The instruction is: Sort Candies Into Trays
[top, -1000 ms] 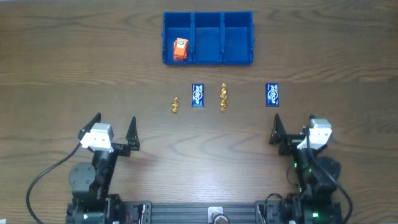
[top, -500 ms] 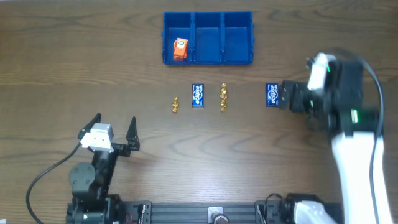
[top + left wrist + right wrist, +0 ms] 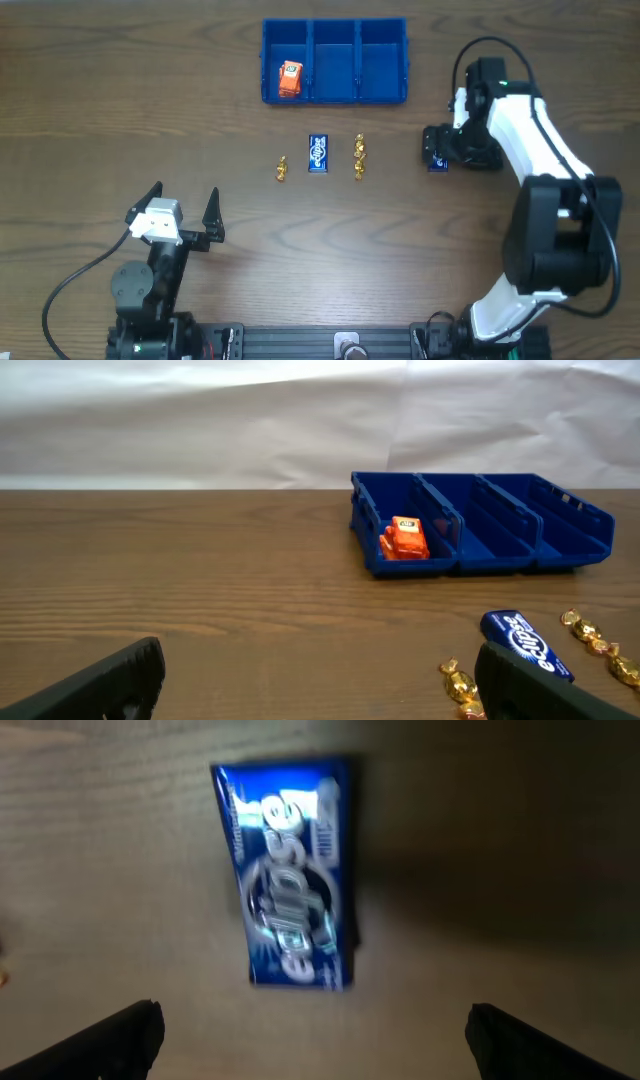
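A blue tray (image 3: 335, 98) with three compartments stands at the far middle of the table, and an orange candy (image 3: 290, 79) lies in its left compartment. In front of it lie a blue candy bar (image 3: 318, 153) and gold candies (image 3: 359, 156), with one more gold candy (image 3: 282, 168) to the left. A second blue candy bar (image 3: 290, 870) lies at the right, directly under my right gripper (image 3: 432, 145), which is open with a finger on either side. My left gripper (image 3: 185, 215) stands open near the front left, with nothing in it.
The left wrist view looks across the wood table to the tray (image 3: 500, 560), the orange candy (image 3: 405, 537), a blue bar (image 3: 525, 645) and gold candies (image 3: 460, 682). A white wall runs behind the table. Bare wood lies around the left arm.
My right arm has swung from the front right up to the right blue candy bar and now hangs over it. The left arm and the candies have not moved.
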Available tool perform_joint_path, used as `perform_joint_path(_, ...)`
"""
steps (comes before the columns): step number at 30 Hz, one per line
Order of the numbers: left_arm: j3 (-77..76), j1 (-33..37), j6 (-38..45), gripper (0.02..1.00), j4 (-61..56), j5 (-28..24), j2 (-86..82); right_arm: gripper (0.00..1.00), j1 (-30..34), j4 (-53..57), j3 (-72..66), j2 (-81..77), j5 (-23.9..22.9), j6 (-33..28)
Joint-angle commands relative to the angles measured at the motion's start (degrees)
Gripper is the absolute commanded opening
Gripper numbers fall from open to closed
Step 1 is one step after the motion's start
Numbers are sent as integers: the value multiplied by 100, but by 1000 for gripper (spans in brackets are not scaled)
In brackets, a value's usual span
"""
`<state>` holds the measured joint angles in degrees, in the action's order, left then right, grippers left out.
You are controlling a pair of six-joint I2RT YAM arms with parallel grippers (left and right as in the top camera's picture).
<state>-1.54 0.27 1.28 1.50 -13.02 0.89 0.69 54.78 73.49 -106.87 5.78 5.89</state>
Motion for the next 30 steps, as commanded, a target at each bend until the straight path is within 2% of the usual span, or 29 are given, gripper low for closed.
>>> perform_joint_path(1,127,7,-59,998,166,-76,-26,998,-190,-98,85,0,-420,-173)
perform_joint_path(5,127,7,-59,998,166,-76,-26,1000,-247,-181,85,-42,-616,-238)
perform_joint_path(9,127,7,-59,998,166,-76,-26,998,-256,-350,85,-107,-616,-409)
perform_joint_path(30,127,7,-59,998,166,-76,-26,1000,-262,-719,85,-710,-568,-407)
